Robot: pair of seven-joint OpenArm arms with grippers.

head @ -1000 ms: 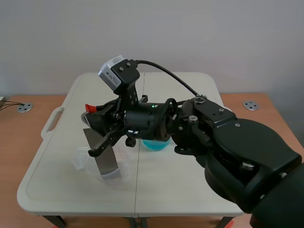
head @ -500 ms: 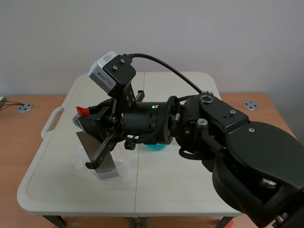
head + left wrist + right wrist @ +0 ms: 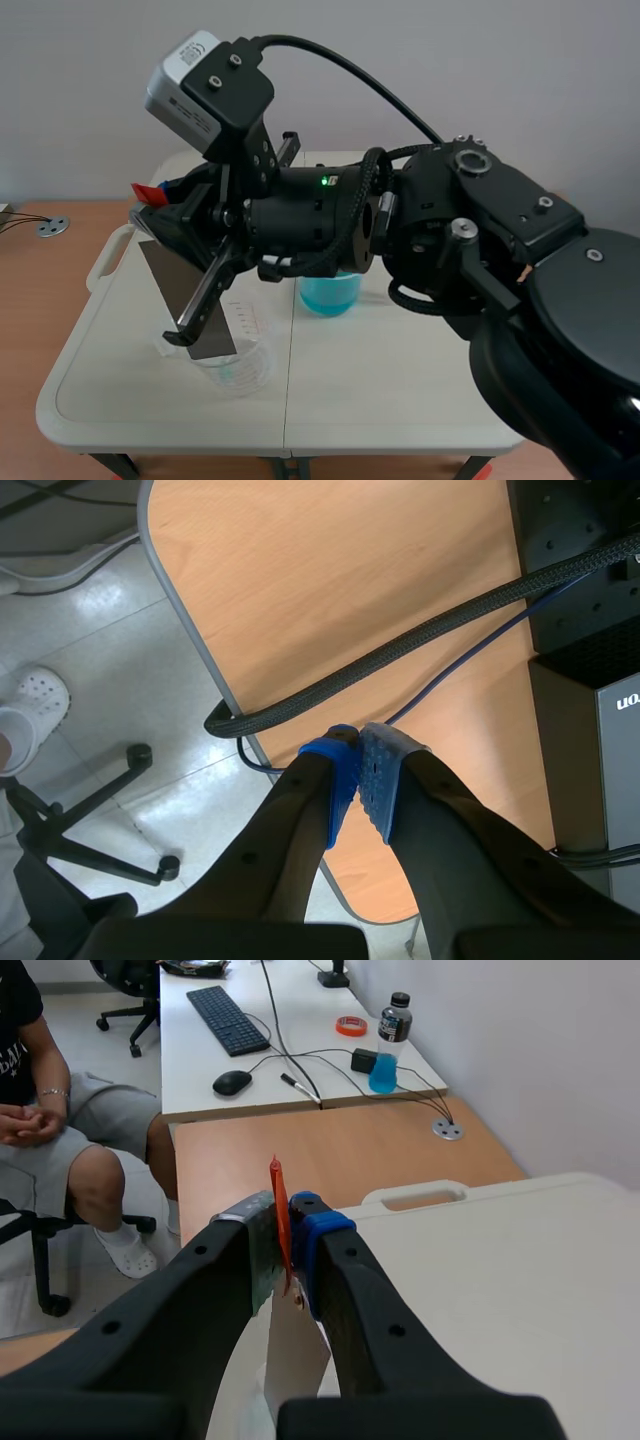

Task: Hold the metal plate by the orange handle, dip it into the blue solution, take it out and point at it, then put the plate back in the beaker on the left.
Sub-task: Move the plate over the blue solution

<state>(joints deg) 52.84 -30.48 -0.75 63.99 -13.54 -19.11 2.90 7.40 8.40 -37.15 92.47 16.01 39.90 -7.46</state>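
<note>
Orange is the handle [image 3: 276,1205] pinched between the pads of the right gripper [image 3: 284,1228], whose fingers are closed firmly on it. The metal plate [image 3: 175,290] hangs tilted beneath, its lower end down inside the clear beaker [image 3: 245,365] at the left of the table [image 3: 400,390]. The beaker of blue solution [image 3: 328,295] stands just to the right, partly behind the arm, and the plate is not in it. I judge the plate to be leaving the left beaker for the dip, as the gripper is rising with it. The dip comes next, and it calls for a lift clear of the rim, then a short carry across without knocking either glass. The left gripper [image 3: 358,780] is closed on nothing, pads together, off over a wooden desk [image 3: 330,590] and floor.
</note>
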